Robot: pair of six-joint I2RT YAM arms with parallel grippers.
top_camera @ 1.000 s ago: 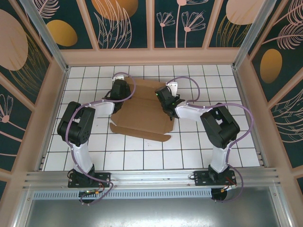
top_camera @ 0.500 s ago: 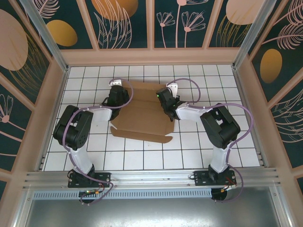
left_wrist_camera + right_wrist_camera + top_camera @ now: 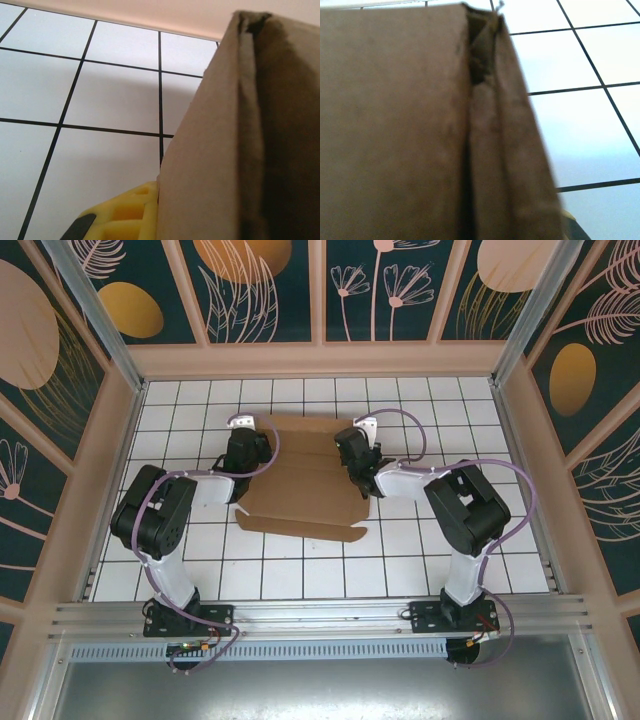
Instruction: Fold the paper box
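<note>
Since a second ago the left arm has swung its elbow outward and drawn its wrist a little nearer the bases. The left claw (image 3: 246, 452) now sits lower along the sheet's left edge. The right claw (image 3: 353, 455) has barely shifted. The paper box (image 3: 300, 490) lies on the tabletop (image 3: 410, 540), between the two claws. It is touching the inner side of each, and its creased panels run away from the claws toward the bases. Its near flap (image 3: 300, 525) is spread flat on the tiles. In the left wrist view a doubled cardboard wall stands upright, hard against the claw's yellow finger pad (image 3: 125, 217). The right wrist view shows the same folded-over edge up close against the lens. Both claws are closed almost completely. Judging by the cardboard pressed against the fingers, each pinches a side wall of the box, though the far finger of each pair is hidden behind the board. My reading is that the side walls are being rolled over and held up together. The left arm's retreat likely drags its wall into line with the right one. The front panel remains unfolded, so the task looks well short of halfway. Uneven pull between the claws could skew the sheet.
</note>
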